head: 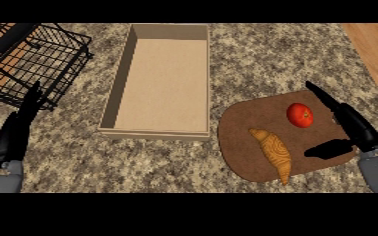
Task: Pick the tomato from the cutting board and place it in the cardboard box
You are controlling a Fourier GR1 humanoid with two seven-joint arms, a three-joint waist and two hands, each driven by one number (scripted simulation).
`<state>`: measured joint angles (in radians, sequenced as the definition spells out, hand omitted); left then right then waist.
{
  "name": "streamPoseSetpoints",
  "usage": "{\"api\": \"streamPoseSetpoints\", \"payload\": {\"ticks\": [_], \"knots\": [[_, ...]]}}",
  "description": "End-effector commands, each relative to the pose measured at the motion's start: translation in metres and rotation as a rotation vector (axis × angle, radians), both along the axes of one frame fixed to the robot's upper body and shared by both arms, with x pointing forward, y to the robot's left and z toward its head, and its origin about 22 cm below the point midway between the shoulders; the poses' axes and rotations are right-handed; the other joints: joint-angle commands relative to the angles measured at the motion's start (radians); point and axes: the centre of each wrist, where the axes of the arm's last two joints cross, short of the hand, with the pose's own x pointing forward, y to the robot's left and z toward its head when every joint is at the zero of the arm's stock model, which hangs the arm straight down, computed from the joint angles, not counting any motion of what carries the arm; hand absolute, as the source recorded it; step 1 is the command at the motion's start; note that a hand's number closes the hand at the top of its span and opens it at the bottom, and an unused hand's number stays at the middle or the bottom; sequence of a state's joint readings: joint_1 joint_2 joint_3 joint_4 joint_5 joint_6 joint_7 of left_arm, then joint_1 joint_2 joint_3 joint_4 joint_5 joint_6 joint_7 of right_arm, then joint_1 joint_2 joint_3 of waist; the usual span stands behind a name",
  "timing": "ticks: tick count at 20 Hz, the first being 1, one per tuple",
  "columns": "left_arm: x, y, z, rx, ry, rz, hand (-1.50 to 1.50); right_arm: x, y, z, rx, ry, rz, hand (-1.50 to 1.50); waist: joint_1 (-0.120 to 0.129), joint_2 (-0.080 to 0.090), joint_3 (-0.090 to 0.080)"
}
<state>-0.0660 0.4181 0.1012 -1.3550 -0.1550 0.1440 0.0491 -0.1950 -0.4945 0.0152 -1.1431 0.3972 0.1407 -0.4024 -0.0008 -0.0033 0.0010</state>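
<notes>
Tomato: the tomato lies on the upper right part of the cutting board, red and round, touched by neither hand.
Cutting board: brown, with rounded corners, it lies on the speckled surface just right of the cardboard box.
Croissant: a croissant lies on the board below and left of the tomato, apart from it, its lower tip at the board's near edge.
Cardboard box: open-topped and long, it stands left of the board, between the board and the wire basket.
Wire basket: black, at the upper left, near the box.
Right hand: the right hand is over the board's right edge; its fingers are straight and released, reaching up past the tomato's right side, the thumb pointing left below the tomato; it holds nothing.
Left hand: the left hand shows at the left edge by the basket, fingers up and relaxed, holding nothing.
</notes>
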Motion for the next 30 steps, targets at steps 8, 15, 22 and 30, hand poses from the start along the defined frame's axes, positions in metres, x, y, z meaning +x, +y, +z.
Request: {"api": "streamPoseSetpoints", "payload": {"ticks": [8, 15, 22, 30], "knots": [[-0.006, -0.002, 0.003, 0.002, 0.012, 0.016, 0.0, 0.006, 0.012, -0.004, -0.101, 0.149, -0.037, -1.5, 0.006, 0.003, -0.001], [0.016, 0.013, 0.002, 0.002, -0.002, 0.006, 0.0, 0.016, 0.031, -0.036, -0.14, 0.066, -0.101, 1.5, 0.005, 0.006, -0.001], [-0.003, -0.015, -0.007, 0.004, 0.006, 0.031, 0.0, 0.022, 0.043, -0.032, -0.211, -0.112, -0.218, 1.5, 0.006, 0.003, -0.001], [0.03, -0.033, 0.011, -0.016, -0.038, -0.117, 0.0, 0.115, 0.082, 0.066, -0.526, -0.141, 0.415, 1.5, 0.132, 0.045, -0.001]]}}
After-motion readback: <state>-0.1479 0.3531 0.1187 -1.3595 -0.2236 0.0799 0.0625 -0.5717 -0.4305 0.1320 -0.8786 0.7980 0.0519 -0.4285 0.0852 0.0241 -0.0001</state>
